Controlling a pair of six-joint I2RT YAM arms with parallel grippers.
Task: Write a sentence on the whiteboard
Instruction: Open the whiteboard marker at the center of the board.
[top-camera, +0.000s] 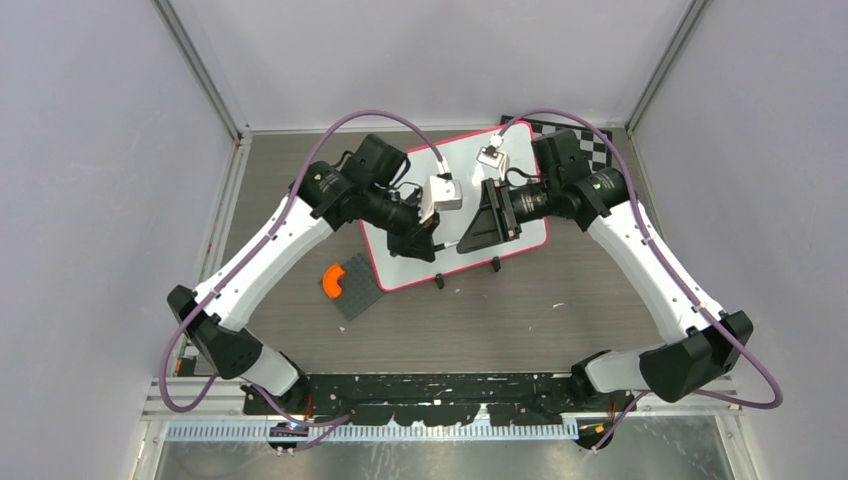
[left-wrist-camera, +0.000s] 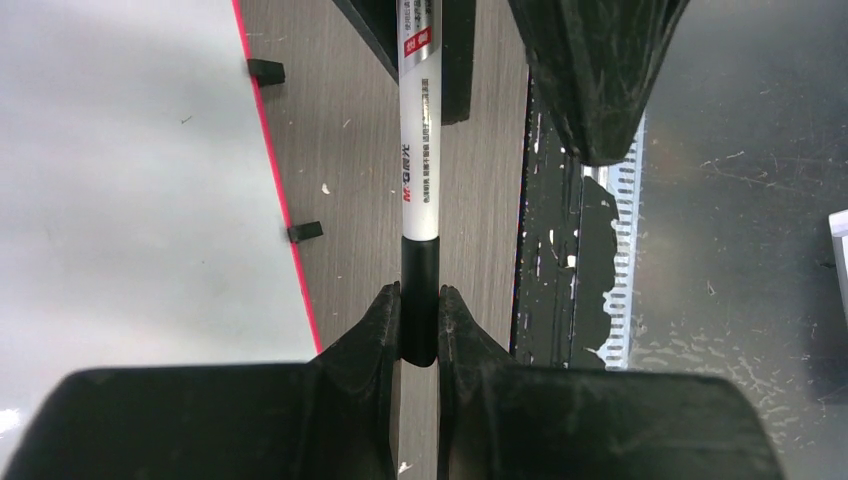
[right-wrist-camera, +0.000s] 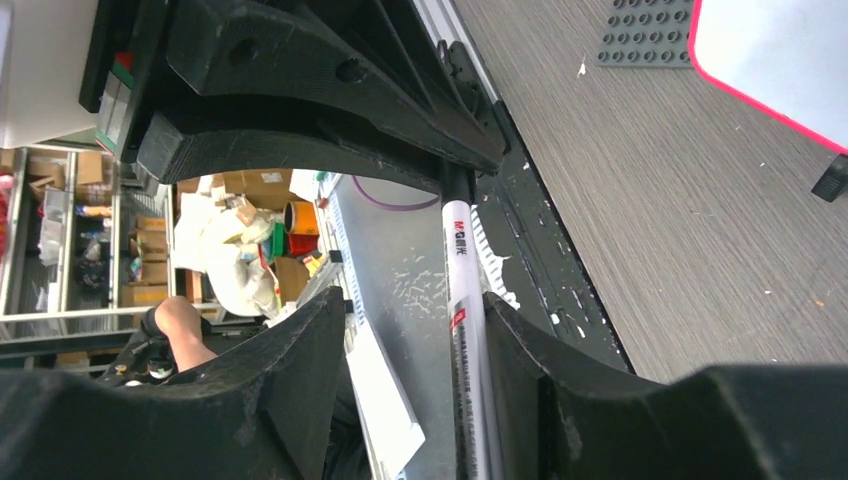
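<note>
Here, we are clamping the marker's (left-wrist-camera: 420, 150) black end between our left gripper's (left-wrist-camera: 420, 300) jaws while our right gripper's (right-wrist-camera: 415, 305) jaws, standing apart, are straddling its white barrel, probably for uncapping. The whiteboard (left-wrist-camera: 120, 200) is lying beneath both pairs of jaws, blank where visible.

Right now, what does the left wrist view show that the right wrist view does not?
Only the left wrist view: a second black clip on the whiteboard's edge. Only the right wrist view: the grey studded plate. Both: the marker, the left gripper shut on its black end, the right gripper open around its white barrel, and the red edge of the whiteboard.
</note>
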